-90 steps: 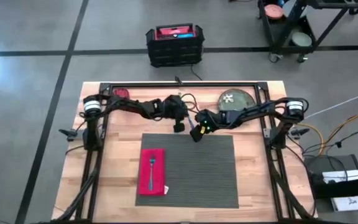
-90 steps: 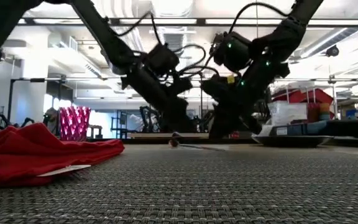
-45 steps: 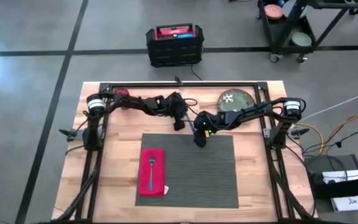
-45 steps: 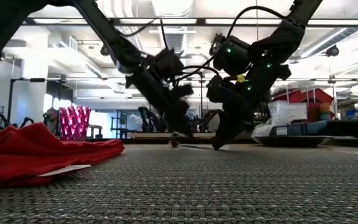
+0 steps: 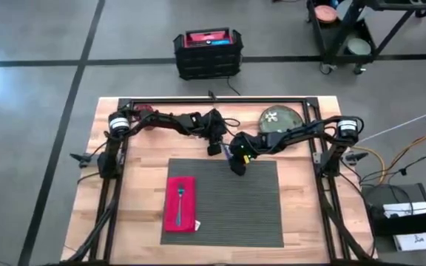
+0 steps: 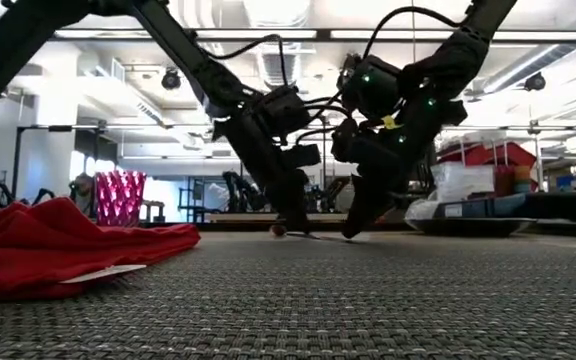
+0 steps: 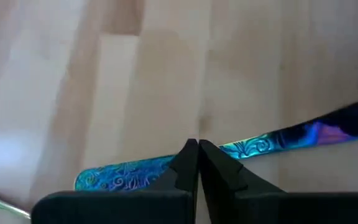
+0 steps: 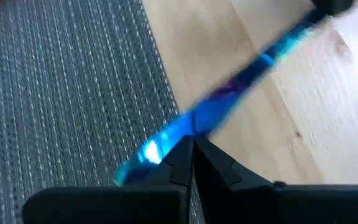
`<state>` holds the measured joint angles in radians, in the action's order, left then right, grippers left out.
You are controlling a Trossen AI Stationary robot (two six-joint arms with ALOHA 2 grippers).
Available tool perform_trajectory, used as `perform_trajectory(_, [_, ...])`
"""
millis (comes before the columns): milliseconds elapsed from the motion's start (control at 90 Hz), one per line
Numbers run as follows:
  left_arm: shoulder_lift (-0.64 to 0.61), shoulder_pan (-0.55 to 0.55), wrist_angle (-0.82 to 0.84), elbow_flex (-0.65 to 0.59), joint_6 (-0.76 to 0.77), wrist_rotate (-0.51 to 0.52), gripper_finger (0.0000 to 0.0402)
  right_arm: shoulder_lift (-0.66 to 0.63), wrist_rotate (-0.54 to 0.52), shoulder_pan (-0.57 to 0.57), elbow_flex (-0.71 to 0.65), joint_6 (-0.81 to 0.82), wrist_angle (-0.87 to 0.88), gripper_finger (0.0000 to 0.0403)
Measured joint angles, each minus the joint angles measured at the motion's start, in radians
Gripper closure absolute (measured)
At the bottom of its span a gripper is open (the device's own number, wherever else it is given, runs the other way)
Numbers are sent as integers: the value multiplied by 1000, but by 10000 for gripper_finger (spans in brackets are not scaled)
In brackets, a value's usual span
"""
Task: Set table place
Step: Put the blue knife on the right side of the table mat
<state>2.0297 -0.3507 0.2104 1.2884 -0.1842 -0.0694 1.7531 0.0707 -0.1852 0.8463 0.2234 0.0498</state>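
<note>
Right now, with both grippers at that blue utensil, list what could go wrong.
1. The left gripper and right gripper crowd the same blue utensil, so they may collide.
2. Both look shut with no clear hold on it, so it may skid across the wood instead of landing on the placemat.

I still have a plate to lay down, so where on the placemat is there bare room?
The placemat is bare right of the red napkin with its fork, out to its right edge. Its far edge is crowded: the left gripper and right gripper meet there over a blue utensil.
</note>
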Motion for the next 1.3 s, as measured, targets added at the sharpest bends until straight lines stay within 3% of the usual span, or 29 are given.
perform_trajectory(122, [-27,12,140,11,51,-1,402,-2,-44,-12,2,0,29,403])
perform_trajectory(244, [-49,21,179,0,76,2,402,-8,-54,-21,6,34,44,403])
perform_trajectory(389, [-50,21,154,7,81,5,402,-28,109,9,39,71,-56,403])
perform_trajectory(467, [-52,21,145,8,77,5,401,-17,140,45,53,81,-95,403])
perform_trajectory(689, [-52,20,148,-6,62,5,402,107,105,94,64,156,-169,403])
perform_trajectory(867, [-57,19,138,-36,62,-5,402,128,60,92,67,166,-154,403])
perform_trajectory(1044, [-63,21,166,-74,102,-37,402,90,38,78,79,94,-18,403])
perform_trajectory(1222, [-89,38,217,-78,163,-55,402,64,-51,42,126,12,160,403])
perform_trajectory(1300, [-105,45,236,-83,199,-108,402,64,-91,16,154,-22,221,403])
